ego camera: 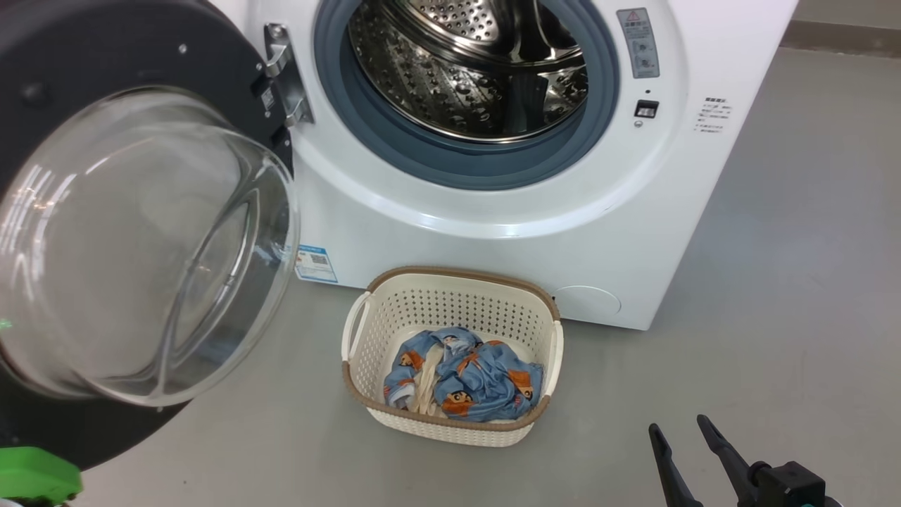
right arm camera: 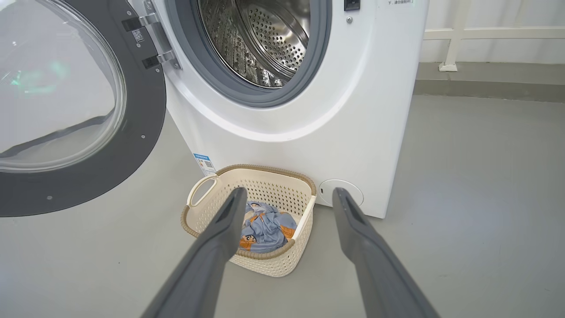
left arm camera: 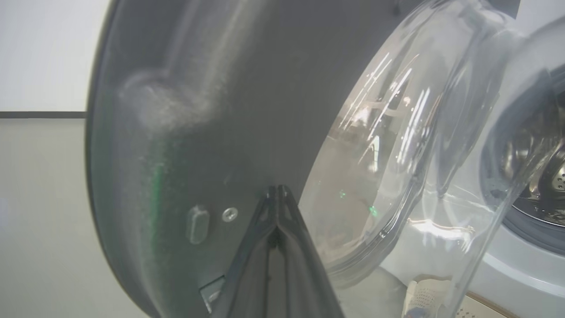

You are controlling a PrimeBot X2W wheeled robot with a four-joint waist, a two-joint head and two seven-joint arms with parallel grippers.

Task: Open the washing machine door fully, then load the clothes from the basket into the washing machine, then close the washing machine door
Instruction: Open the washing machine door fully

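The washing machine [ego camera: 493,232] stands with its steel drum [ego camera: 471,63] exposed. Its door [ego camera: 105,56] is swung out to the left, the glass bowl [ego camera: 141,246] facing me. On the floor in front sits the cream basket [ego camera: 457,276] holding the blue printed clothes [ego camera: 464,380]. My right gripper [ego camera: 679,426] is open at the lower right, short of the basket; in the right wrist view, this gripper [right arm camera: 289,191] frames the basket [right arm camera: 265,170] and the clothes [right arm camera: 265,227]. My left gripper [left arm camera: 278,189] is shut with nothing in it, tips close against the door's dark inner rim [left arm camera: 198,88].
Grey floor [ego camera: 774,317] spreads to the right of the machine and around the basket. A blue label sticker [ego camera: 315,263] sits low on the machine's front. A green part [ego camera: 35,475] shows at the lower left. A white rail [right arm camera: 454,35] runs along the far wall.
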